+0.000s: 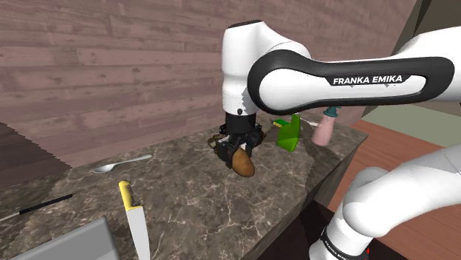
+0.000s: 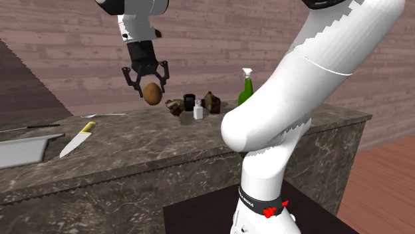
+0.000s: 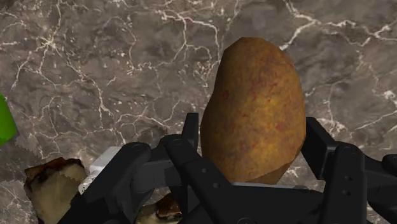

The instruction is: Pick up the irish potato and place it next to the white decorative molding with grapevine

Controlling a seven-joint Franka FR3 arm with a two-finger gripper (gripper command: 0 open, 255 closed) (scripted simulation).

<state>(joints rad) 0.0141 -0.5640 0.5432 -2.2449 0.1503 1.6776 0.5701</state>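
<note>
We have the tool [image 3: 253, 130] clamped on the irish potato [image 1: 244, 164], one black finger on each flank. The potato hangs under the tool, lifted clear of the marble table [image 1: 192, 199]. The hold looks shallow to us: most of the potato reaches out past the fingertips. A quick swing or a hard stop could let the rounded skin twist or slip free, and a fall from this height would likely send it rolling. Close beside the tool, low against the table, lies a lumpy cream-and-brown piece [image 3: 54, 184]. We take it for the decorative molding, though we cannot make out any grapevine on it and it may be something else. If it is the target, the travel is short and the danger is overshoot: coming down on top of the piece, or nudging it aside with a finger, rather than setting the potato next to it. A black cup [image 2: 189, 101] and a small white bottle [image 2: 198, 110] stand just past that piece from the tool, with a green spray bottle [image 2: 246, 86] farther off the same way. A wide approach could tip the nearer two. Opening the fingers before the potato touches the table would be the other likely fault, since nothing there would stop it rolling away from the piece.
</note>
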